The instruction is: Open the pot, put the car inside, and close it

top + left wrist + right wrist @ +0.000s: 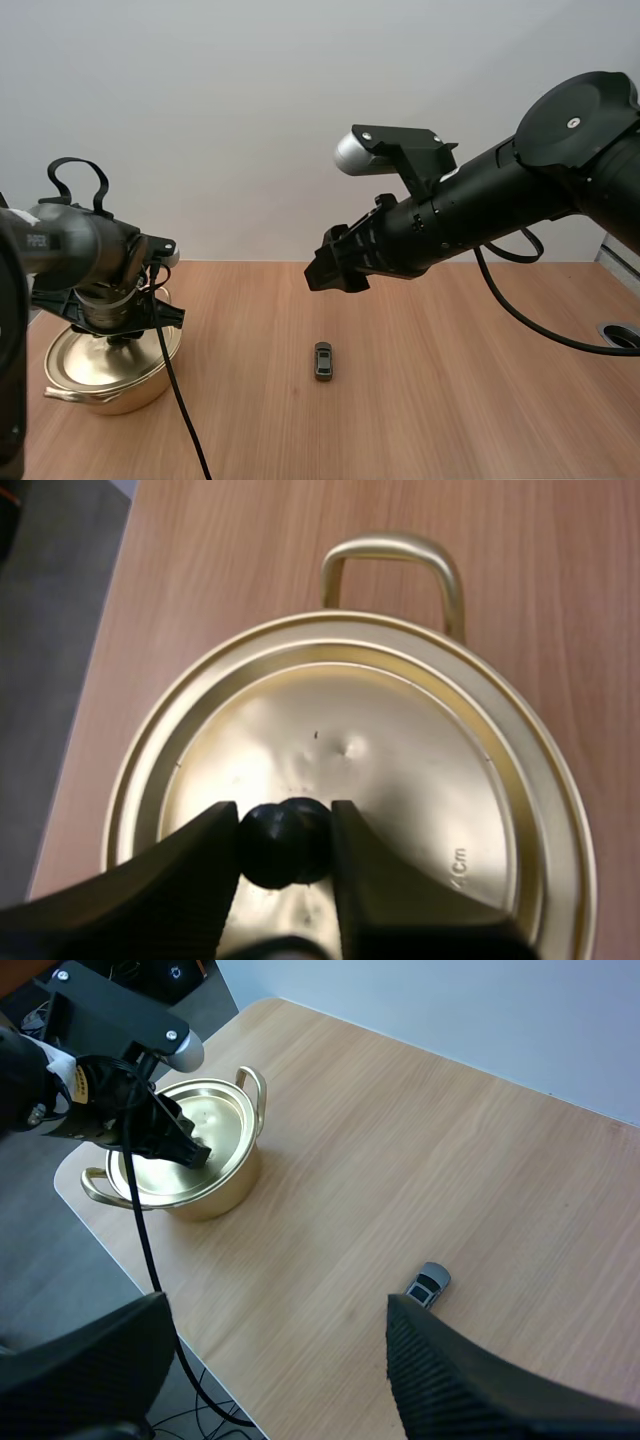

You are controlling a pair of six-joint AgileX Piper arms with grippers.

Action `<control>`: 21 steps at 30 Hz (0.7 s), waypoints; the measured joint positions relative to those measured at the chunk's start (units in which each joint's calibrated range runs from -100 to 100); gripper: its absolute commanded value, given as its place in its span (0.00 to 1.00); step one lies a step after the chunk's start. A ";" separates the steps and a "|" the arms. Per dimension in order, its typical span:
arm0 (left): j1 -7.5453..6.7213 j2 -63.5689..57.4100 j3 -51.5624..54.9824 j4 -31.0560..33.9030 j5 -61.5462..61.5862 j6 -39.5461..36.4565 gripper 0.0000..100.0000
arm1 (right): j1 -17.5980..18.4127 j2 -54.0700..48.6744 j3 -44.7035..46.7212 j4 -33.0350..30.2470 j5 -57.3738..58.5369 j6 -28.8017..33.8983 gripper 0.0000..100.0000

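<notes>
Pinching the black knob (285, 845) of the lid (390, 740) between its two fingers, my left gripper (285, 825) is clenched on that knob at the left side of the table (450, 400); the lid sits flat on the gold pot (115, 395), closing it, and one looped pot handle shows on the far side of the rim; my right gripper (335, 268) hangs in the air over the middle of the table, released, its two ribbed fingers standing wide apart with nothing between them; the small dark car (323, 360) lies on the bare wood near the middle of the table, well apart from the pot and to its right; in the high view it sits on the near side of the right gripper, and low beneath it; in the right wrist view the car is close beside one finger of that gripper, down on the table, untouched.
</notes>
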 measured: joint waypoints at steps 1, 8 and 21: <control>0.00 0.00 0.00 0.68 0.24 -1.19 0.00 | 0.00 0.00 0.00 0.00 0.00 0.00 1.00; 0.00 0.15 -0.99 3.52 -0.07 -3.27 0.00 | 0.00 0.00 0.00 0.00 0.00 0.00 1.00; 0.00 -9.62 -17.92 -4.03 17.11 3.65 0.00 | 0.00 1.89 1.12 -0.12 -0.20 0.00 1.00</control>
